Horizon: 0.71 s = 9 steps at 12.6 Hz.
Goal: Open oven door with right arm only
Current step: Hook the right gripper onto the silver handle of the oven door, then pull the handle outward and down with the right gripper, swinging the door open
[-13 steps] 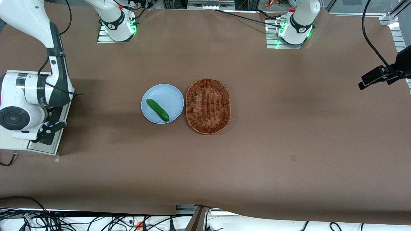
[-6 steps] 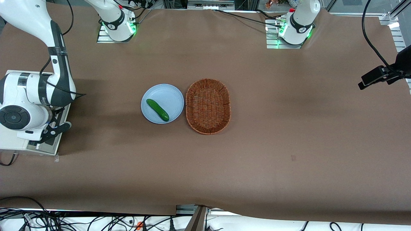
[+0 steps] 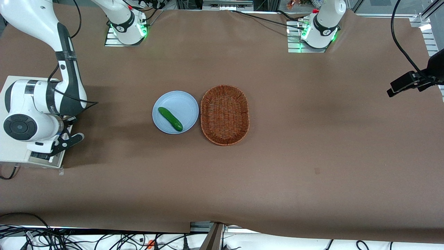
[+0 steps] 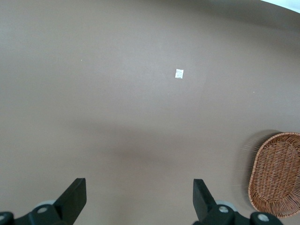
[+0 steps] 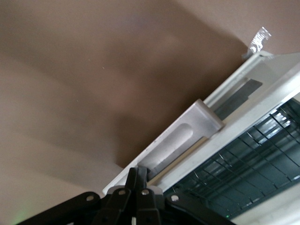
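The right arm [image 3: 20, 126] hangs over the cream-white toaster oven [image 3: 10, 154] at the working arm's end of the table. Its black gripper [image 3: 71, 139] sticks out from the oven's front toward the plate. In the right wrist view the gripper [image 5: 143, 176] has its two fingers pressed together, tips against one end of the silver bar handle [image 5: 185, 138] of the oven door [image 5: 262, 89]. Nothing shows between the fingers. The door's dark glass window [image 5: 243, 159] shows a wire rack through it. In the front view the arm hides most of the door.
A pale blue plate [image 3: 180, 104] with a green cucumber [image 3: 170, 118] on it lies mid-table, beside a brown wicker basket [image 3: 224, 114], which also shows in the left wrist view [image 4: 276, 173]. Brown cloth covers the table.
The right arm's wrist and gripper have moved away from the oven's front toward the plate. The plate, cucumber and basket have not moved.
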Motion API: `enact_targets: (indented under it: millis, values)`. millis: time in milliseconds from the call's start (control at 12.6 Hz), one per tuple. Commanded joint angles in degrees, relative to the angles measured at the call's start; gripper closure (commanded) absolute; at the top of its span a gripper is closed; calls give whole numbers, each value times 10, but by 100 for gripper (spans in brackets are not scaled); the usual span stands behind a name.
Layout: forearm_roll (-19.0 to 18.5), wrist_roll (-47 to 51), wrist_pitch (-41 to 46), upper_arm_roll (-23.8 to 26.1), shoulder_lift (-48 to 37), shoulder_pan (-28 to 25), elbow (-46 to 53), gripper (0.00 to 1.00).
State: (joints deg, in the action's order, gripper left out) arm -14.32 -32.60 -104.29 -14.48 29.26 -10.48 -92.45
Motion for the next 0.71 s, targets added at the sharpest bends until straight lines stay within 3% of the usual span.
enact_targets:
  millis: [0, 316, 633]
  values:
    - [6, 1, -68, -8, 45, 14, -5, 100]
    - [51, 1, -68, -8, 59, 14, -5, 100]
    - [69, 1, -74, -8, 76, 14, -5, 100]
